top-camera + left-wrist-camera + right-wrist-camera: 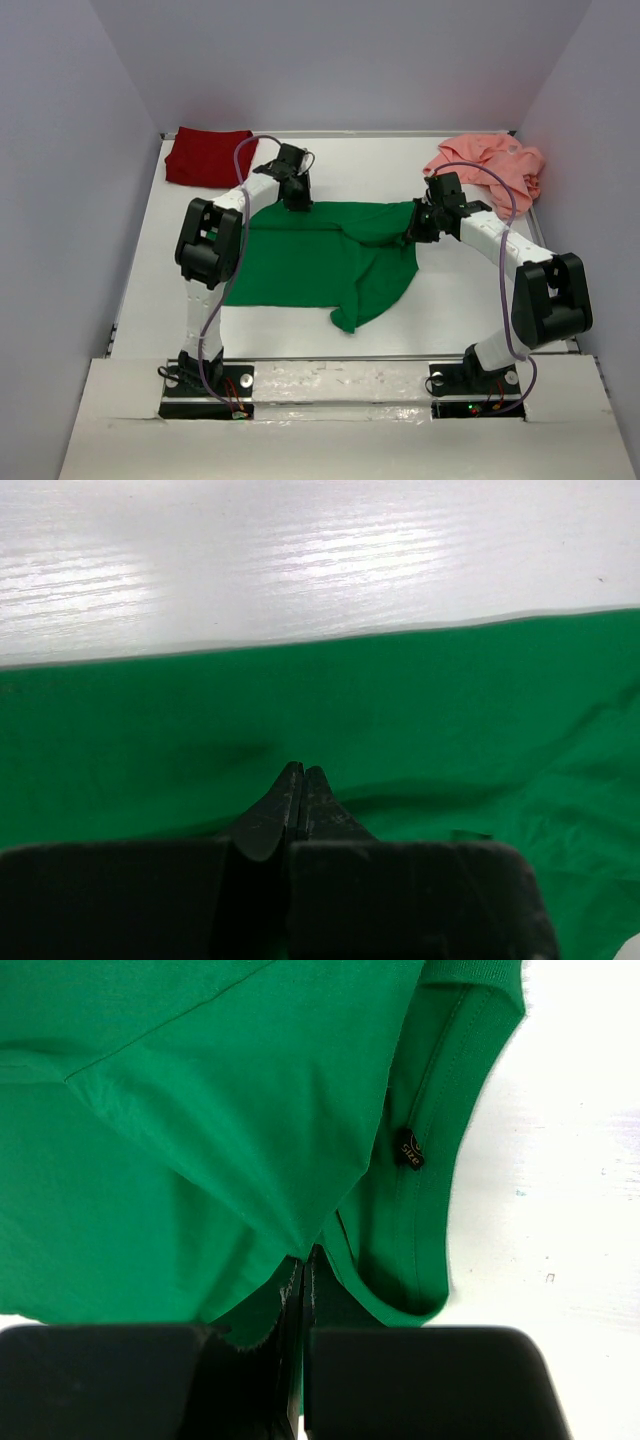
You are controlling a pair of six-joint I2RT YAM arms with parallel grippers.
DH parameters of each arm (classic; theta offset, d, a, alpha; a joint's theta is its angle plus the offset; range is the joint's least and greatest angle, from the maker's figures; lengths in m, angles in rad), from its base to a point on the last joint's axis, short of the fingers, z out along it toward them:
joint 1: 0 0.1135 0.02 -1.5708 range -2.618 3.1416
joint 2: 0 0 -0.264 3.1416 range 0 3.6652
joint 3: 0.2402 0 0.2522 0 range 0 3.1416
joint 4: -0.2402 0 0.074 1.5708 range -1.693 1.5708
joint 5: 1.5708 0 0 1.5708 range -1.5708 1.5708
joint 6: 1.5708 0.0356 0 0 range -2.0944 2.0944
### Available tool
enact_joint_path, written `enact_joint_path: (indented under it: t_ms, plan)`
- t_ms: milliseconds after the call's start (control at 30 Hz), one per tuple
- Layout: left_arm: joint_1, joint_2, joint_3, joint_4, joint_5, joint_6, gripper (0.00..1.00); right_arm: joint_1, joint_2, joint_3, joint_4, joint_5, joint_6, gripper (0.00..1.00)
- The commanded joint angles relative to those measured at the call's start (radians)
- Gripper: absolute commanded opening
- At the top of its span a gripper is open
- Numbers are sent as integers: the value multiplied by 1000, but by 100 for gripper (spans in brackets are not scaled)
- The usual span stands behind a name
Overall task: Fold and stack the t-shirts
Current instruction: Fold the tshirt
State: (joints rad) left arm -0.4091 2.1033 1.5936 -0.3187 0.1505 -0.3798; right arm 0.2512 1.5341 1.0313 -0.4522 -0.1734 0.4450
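The bright green t-shirt [300, 265] lies spread on the white table, its right side folded over and bunched. My left gripper [297, 203] is at its far edge, jaws shut with the tips [302, 770] pinched into the green cloth [450, 700]. My right gripper [415, 232] is at the shirt's far right corner, shut on a peak of green cloth [200, 1110] beside the collar, tips [305, 1260] together. The dark red t-shirt [208, 155] lies folded at the far left corner. The salmon pink t-shirt [490, 165] lies crumpled at the far right.
The white table [480, 290] is walled by grey panels on the left, back and right. A small black label [408, 1148] shows inside the green shirt's collar. Purple cables loop over both arms.
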Motion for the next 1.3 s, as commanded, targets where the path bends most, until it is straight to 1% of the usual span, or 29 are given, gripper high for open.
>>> enact_joint_path:
  t_ms: [0, 400, 667, 833, 1067, 1267]
  plan:
    - [-17, 0, 22, -14, 29, 2, 0, 10, 0, 15, 26, -1, -2, 0]
    - [-30, 35, 28, -80, 49, 5, 0, 10, -3, 15, 27, 0, 0, 0]
    - [-43, 9, 3, -120, 92, 15, 0, 10, 0, 16, 27, 2, 1, 0]
    - [-59, -20, -35, -181, 103, 22, 0, 10, 3, 19, 26, 2, 1, 0]
    - [-88, -94, -81, -247, 72, 38, 0, 10, 9, 21, 26, 0, 3, 0]
    - [-89, -118, -95, -290, 20, 65, 0, 10, 17, 27, 26, -3, 3, 0]
